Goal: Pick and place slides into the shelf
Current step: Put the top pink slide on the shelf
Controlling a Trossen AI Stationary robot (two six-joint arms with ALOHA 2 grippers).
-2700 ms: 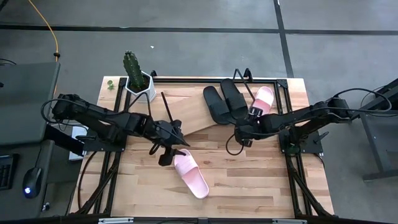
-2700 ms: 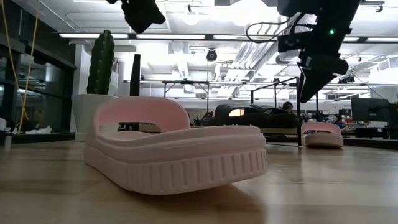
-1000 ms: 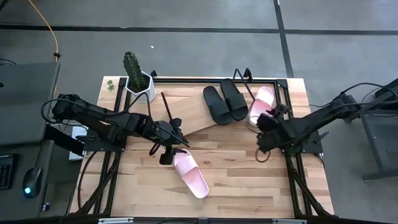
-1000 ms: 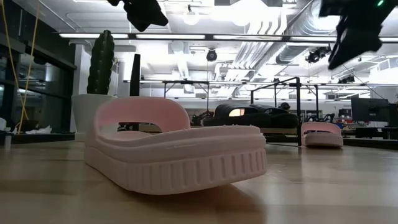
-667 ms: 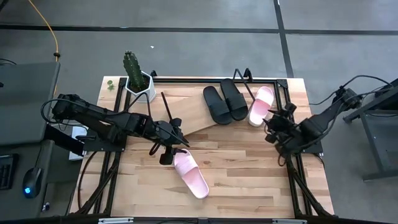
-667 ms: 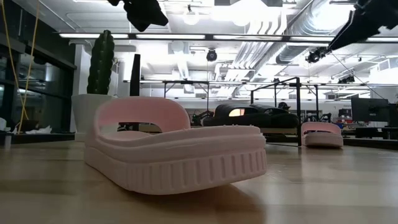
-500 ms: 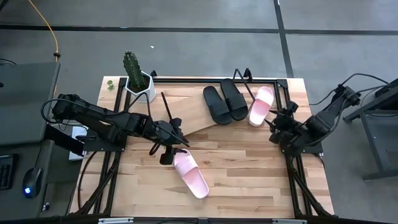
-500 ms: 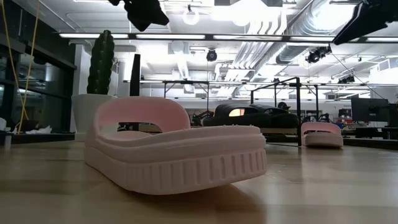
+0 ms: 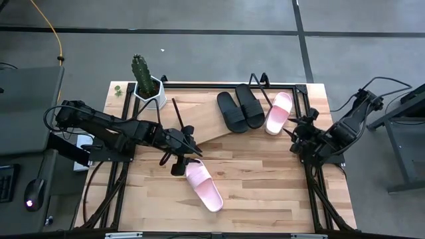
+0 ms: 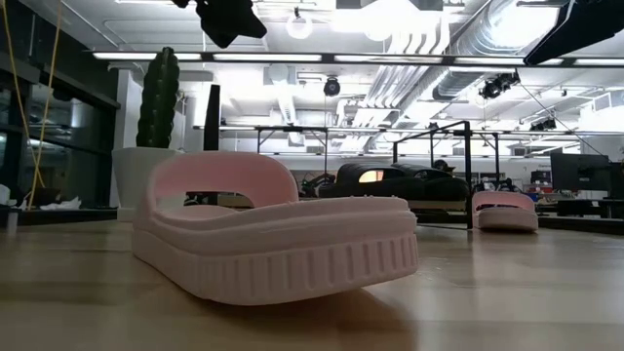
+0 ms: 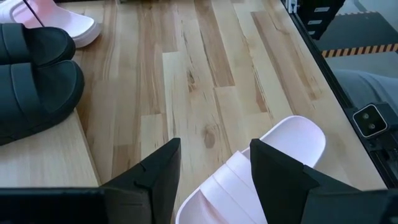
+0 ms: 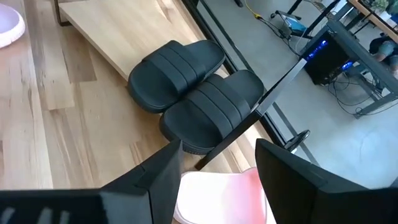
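One pink slide [image 9: 204,186] lies sole-down on the tabletop near the middle; it fills the low view [image 10: 273,234]. My left gripper [image 9: 182,158] hangs open above its strap end [image 11: 214,186], well clear of it, as the low view shows [image 10: 229,19]. Two black slides [image 9: 240,108] lie side by side on the shelf's light board [image 9: 199,118]. The second pink slide [image 9: 279,112] lies just right of them, beyond a black frame wire [image 12: 249,118]. My right gripper [image 9: 297,135] is open at the table's right edge, looking over these slides [image 12: 217,180].
A potted cactus [image 9: 145,81] stands at the table's far left corner. Black frame rails run along the table's left and right sides [image 9: 312,179]. Bare wood lies to the right of the near pink slide [image 9: 265,179]. A dark rod [image 9: 178,114] rises beside the shelf's left end.
My right arm has drawn back from beside the shelf's pink slide toward the table's right edge and risen, leaving only its tip at the low view's top corner. The slides and my left arm have stayed in place.
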